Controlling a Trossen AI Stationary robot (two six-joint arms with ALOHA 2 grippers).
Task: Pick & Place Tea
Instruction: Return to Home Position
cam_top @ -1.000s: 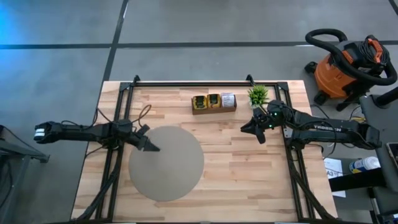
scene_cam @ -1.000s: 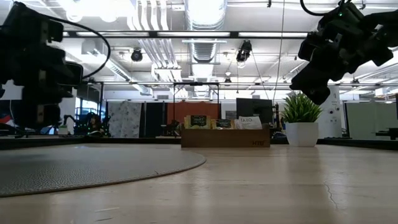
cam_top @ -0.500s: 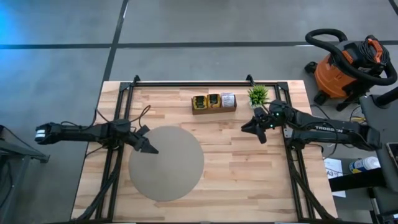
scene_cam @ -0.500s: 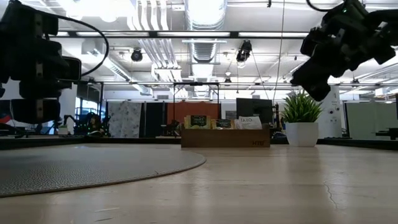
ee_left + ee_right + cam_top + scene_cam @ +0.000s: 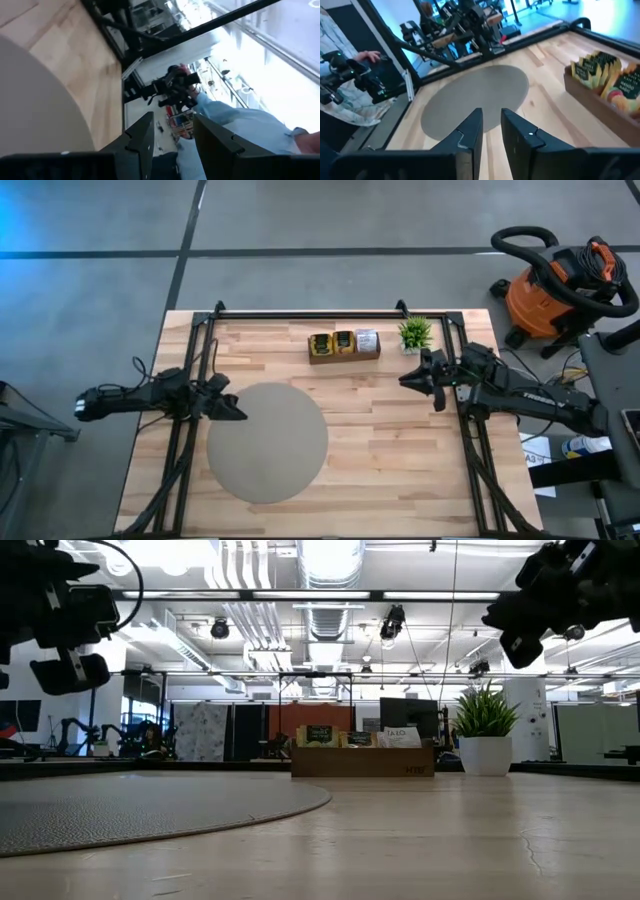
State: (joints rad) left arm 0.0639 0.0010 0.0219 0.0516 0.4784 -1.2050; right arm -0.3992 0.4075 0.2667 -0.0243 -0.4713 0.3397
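Note:
The tea sachets [image 5: 343,341], yellow, green and white, stand on edge in a brown wooden tray [image 5: 344,357] at the table's far middle. They also show in the low view [image 5: 360,736] and the right wrist view [image 5: 603,74]. My left gripper [image 5: 236,412] hangs open over the left rim of a round grey mat [image 5: 267,442], with nothing between its fingers [image 5: 142,139]. My right gripper [image 5: 412,382] hangs in the air right of the tray, in front of a potted plant. Its fingers [image 5: 470,131] stand a narrow gap apart, with nothing between them.
A small green potted plant [image 5: 414,333] stands just right of the tray. Black frame rails [image 5: 305,313] run along the table's far, left and right sides. An orange vacuum cleaner [image 5: 555,285] sits on the floor beyond the far right corner. A person [image 5: 345,97] stands past the table's left side.
Both grippers have risen and tipped up from slanting down to nearly level. My right gripper has also drawn back toward the table's right edge. The tea and the tray have stayed where they were.

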